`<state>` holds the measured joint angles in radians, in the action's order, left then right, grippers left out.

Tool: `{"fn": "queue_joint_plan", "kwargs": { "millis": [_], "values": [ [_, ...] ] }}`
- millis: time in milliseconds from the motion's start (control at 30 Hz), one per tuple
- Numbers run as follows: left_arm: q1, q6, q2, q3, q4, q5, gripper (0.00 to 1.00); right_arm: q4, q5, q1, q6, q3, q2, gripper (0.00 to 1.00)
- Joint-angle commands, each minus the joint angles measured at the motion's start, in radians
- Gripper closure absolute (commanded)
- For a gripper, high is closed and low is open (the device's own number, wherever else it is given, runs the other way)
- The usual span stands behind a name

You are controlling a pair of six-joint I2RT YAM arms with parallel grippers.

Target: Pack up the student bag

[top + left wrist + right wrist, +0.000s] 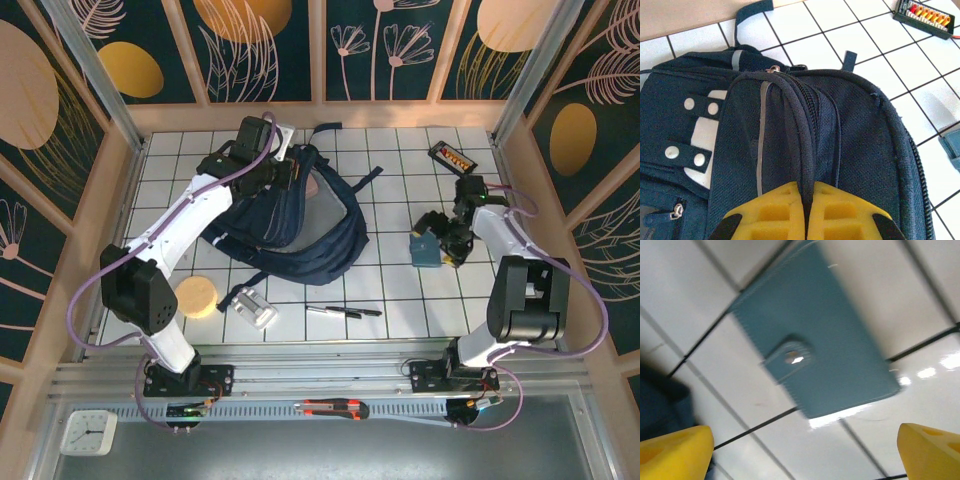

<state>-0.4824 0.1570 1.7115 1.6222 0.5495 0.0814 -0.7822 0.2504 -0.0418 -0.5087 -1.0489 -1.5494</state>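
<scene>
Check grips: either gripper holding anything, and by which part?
Left gripper is shut on the bag, pinching a fabric ridge beside the zipper. Right gripper is open over the wallet, holding nothing.

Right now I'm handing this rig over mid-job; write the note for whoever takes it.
Left gripper: shut, pinching a fabric ridge on the student bag.
Right gripper: open, above the teal wallet, holding nothing.
Done: bag gripped by the left arm.
Left: wallet, pen and yellow disc lie outside the bag. Probably grasp the wallet next and carry it to the bag.
</scene>
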Motion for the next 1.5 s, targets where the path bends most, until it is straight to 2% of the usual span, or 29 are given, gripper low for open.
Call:
{"fn": "queue_joint_plan", "kwargs": {
  "millis": [0,67,233,400,600,833,1000,1333,1467],
  "values": [
    [0.015,-0.017,-0.036,-0.001,-0.018,-0.011,1.00,-0.081,-0.066,-0.009,0.105,-0.052,-0.086,0.06],
    [0.014,-0.017,-0.034,0.006,-0.014,-0.007,1.00,-0.063,-0.068,-0.009,0.145,-0.096,-0.153,0.06],
    [0.014,-0.020,-0.036,0.013,0.004,-0.010,1.00,-0.002,0.025,0.006,0.245,-0.177,-0.276,0.07],
    [0.015,-0.026,-0.055,0.002,0.018,-0.029,1.00,0.026,0.042,-0.004,0.274,-0.176,-0.320,0.11],
    [0.015,-0.021,-0.070,-0.022,0.012,-0.032,1.00,0.032,-0.008,0.034,0.280,-0.149,-0.335,0.30],
    [0.015,-0.006,-0.061,-0.008,0.009,-0.023,1.00,0.067,-0.002,0.054,0.257,-0.121,-0.303,0.68],
    [0.015,0.007,-0.061,-0.007,0.011,-0.015,1.00,0.084,0.011,0.053,0.242,-0.100,-0.270,0.85],
    [0.014,0.038,-0.072,-0.005,0.010,-0.014,1.00,0.101,0.127,0.045,0.227,-0.104,-0.182,0.94],
    [0.015,0.054,-0.073,-0.003,0.010,-0.010,1.00,0.088,0.180,0.021,0.216,-0.118,-0.141,0.94]
  ]
}}
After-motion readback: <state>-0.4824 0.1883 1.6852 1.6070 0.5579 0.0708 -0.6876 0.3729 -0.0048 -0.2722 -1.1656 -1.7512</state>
